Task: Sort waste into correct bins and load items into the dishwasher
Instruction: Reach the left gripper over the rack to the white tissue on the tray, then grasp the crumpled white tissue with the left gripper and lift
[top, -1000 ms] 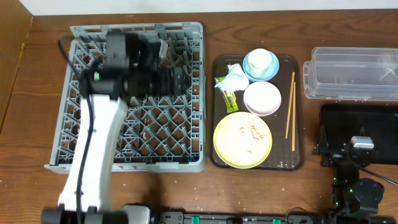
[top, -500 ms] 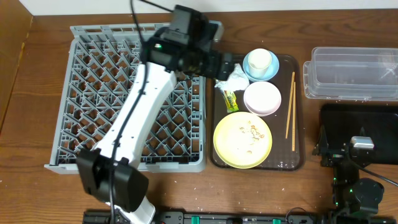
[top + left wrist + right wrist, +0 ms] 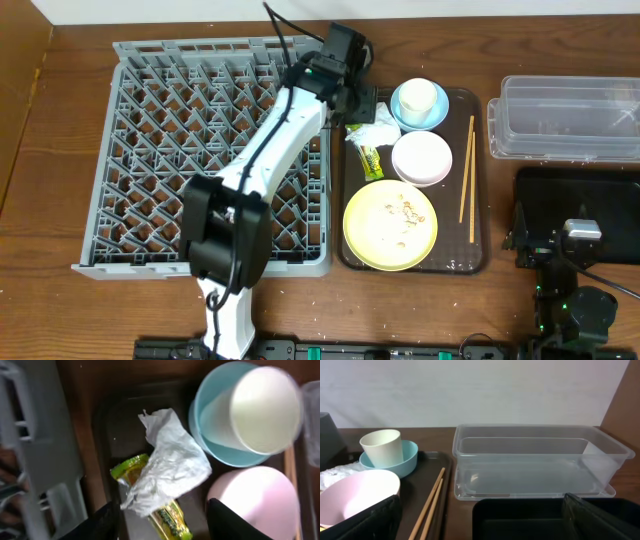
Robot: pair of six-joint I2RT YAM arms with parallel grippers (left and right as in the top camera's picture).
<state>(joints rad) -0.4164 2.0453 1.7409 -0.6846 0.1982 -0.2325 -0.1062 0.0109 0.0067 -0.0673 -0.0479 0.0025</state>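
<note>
My left gripper point(image 3: 360, 103) is open above the crumpled white paper wad point(image 3: 380, 127) and the yellow-green wrapper packet point(image 3: 367, 155) on the brown serving tray point(image 3: 480, 255). In the left wrist view the fingers point(image 3: 162, 522) straddle the wad point(image 3: 170, 462) and packet point(image 3: 167, 517). The cream cup point(image 3: 419, 96) sits in the light blue bowl point(image 3: 402, 112). The pinkish-white bowl point(image 3: 422, 158), the yellow plate point(image 3: 390, 224) with crumbs point(image 3: 405, 208) and the chopsticks point(image 3: 467, 178) lie on the tray. My right gripper point(image 3: 480, 520) is open over the black tray point(image 3: 575, 200). The clear tub point(image 3: 565, 118) is empty.
The grey dish rack point(image 3: 205, 150) fills the table's left side, with the left arm stretched across it. The right arm base point(image 3: 570, 290) sits at the front right. Wooden table edge runs along the back.
My left arm has swung from over the rack's back middle to the right, reaching the tray's back left corner above the paper wad. The right arm has not moved.
</note>
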